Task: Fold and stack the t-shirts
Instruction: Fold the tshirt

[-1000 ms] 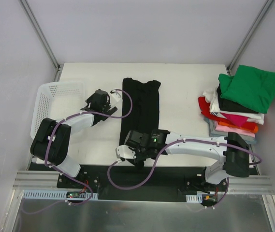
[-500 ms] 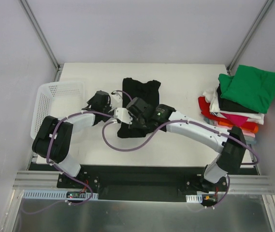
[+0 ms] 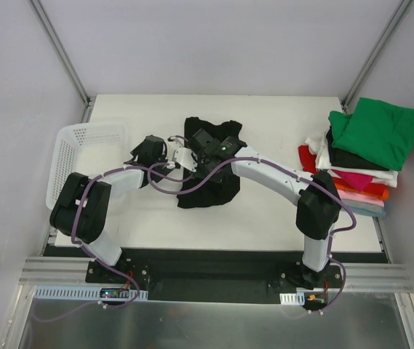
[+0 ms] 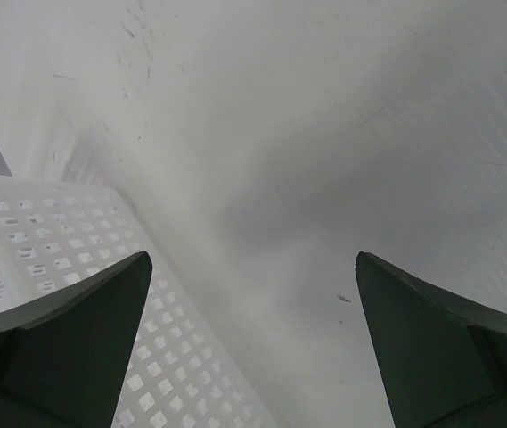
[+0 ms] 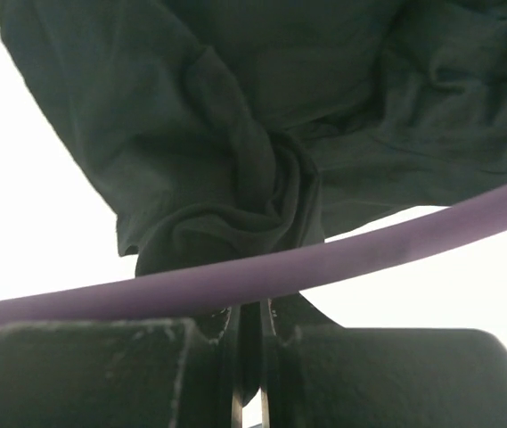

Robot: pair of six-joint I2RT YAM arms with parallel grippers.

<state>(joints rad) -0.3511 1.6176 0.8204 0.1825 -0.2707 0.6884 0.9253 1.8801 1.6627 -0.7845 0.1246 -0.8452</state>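
**A:** What sits at the worktop's left edge?

**B:** A white plastic mesh basket (image 3: 83,156), with no cloth showing in it. Just right of it is the left gripper (image 4: 253,357), fingers spread wide and holding nothing.

**A:** And the shirt being worked?

**B:** The black cloth t-shirt (image 3: 208,195) lies crumpled near the middle of the white worktop (image 3: 279,123), a little left of centre. The right gripper (image 5: 251,343) is pressed together on a gathered wad of its fabric.

**A:** How much is finished?

**B:** At the right edge there is a stack of folded t-shirts (image 3: 352,171) in red, white, black, pink and orange, with a green folded t-shirt (image 3: 377,131) on top. Most of the job looks done to me. The black one is only part-folded, so it needs laying flat, squaring up and carrying across to the stack.
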